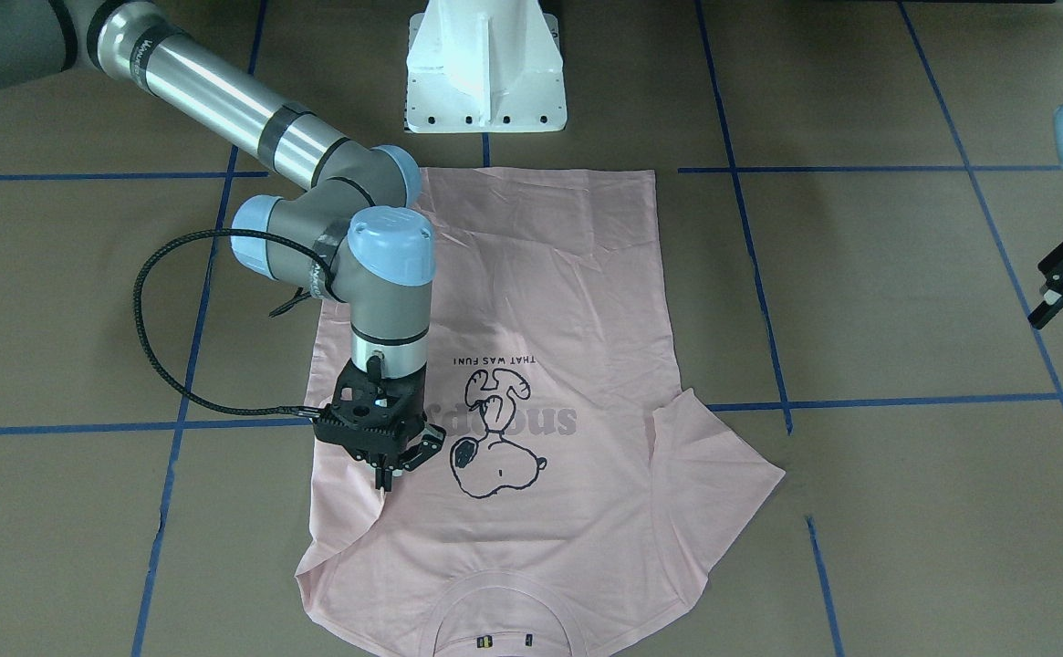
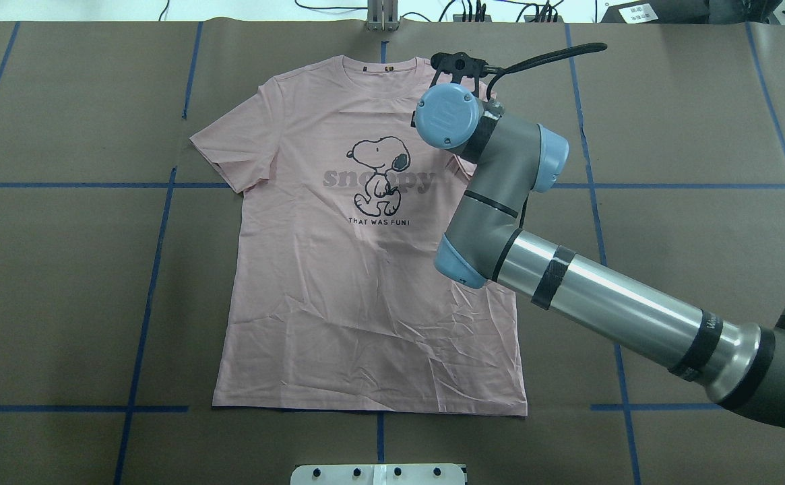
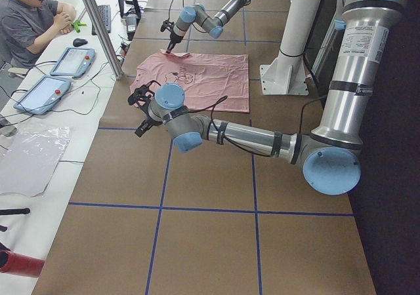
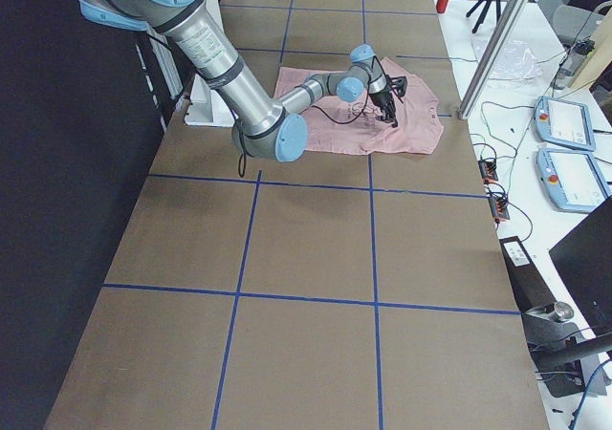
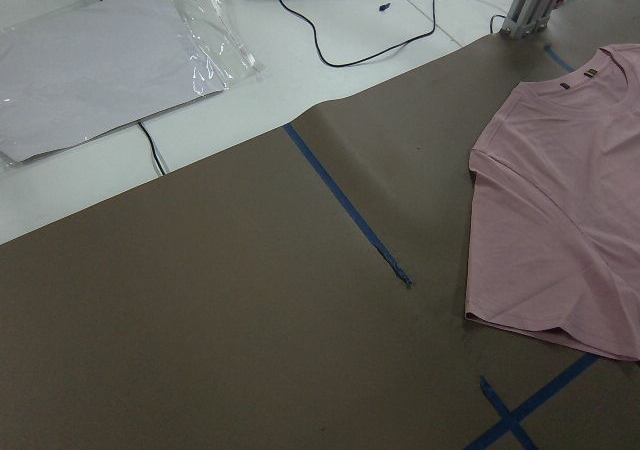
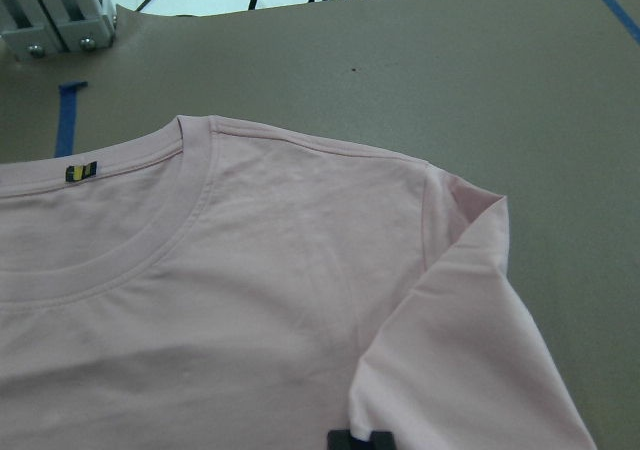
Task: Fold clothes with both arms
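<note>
Overhead exterior shows the brown bench [image 2: 62,283] with the pink T-shirt [image 2: 338,303] spread flat on it, print up, hem toward the robot. The right arm [image 2: 608,303] reaches over the shirt's right shoulder. The left claw [image 1: 1056,278] hangs released, well apart from the cloth. The right claw [image 1: 388,473] points down and looks clenched on the right sleeve [image 6: 470,340], which lies turned in over the chest.

The pinch looks thin, so the sleeve may slip free. It may also catch the body layer beneath and drag the unpinned shirt askew.

The overhead view hides claw and sleeve behind the wrist. The front-facing view shows the pinch, and the right wrist view shows the sleeve's fold.
</note>
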`<state>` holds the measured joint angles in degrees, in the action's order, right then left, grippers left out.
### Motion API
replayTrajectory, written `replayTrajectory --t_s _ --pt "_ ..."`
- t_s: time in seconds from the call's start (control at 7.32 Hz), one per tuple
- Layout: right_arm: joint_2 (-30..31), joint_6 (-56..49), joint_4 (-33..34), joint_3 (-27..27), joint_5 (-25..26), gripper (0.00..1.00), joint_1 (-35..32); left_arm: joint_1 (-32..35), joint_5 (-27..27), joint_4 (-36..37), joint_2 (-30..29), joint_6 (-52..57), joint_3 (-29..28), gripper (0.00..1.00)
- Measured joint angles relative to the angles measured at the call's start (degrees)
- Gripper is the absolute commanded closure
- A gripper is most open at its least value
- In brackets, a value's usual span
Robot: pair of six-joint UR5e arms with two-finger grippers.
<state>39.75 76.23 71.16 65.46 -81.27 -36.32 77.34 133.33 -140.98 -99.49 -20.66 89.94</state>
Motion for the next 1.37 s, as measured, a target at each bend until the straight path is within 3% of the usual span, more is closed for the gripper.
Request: replayTrajectory --t_s 0.27,0.41,0.68,0.82,1.09,1.37 --pt "-0.7 -1.5 -0.1 -0.7 1.8 0.00 0.9 0.0 0.0 0.0 0.0 -0.1 0.0 0.00" --pt "-1.1 -4.3 0.1 -0.4 -1.0 0.00 -0.3 -0.1 0.0 0.0 -0.1 -0.3 -0.1 0.00" --pt "0.1 -11.5 0.5 2.3 -11.6 0.00 -5.7 -2.5 -2.3 0.2 -0.6 -3.8 -0.2 0.00" --pt "3.1 -16.1 0.5 5.8 -17.0 0.00 -9.2 -5.5 -6.1 0.4 -1.5 -8.4 -0.5 0.04" --pt "11.7 -28.3 0.3 13.7 -28.0 0.00 -18.2 -12.4 -14.2 0.7 -5.7 -19.2 -2.9 0.27" --pt "21.0 -42.9 -0.4 18.2 -38.8 0.00 -28.1 -18.4 -22.5 0.7 -11.0 -28.7 -8.0 0.29"
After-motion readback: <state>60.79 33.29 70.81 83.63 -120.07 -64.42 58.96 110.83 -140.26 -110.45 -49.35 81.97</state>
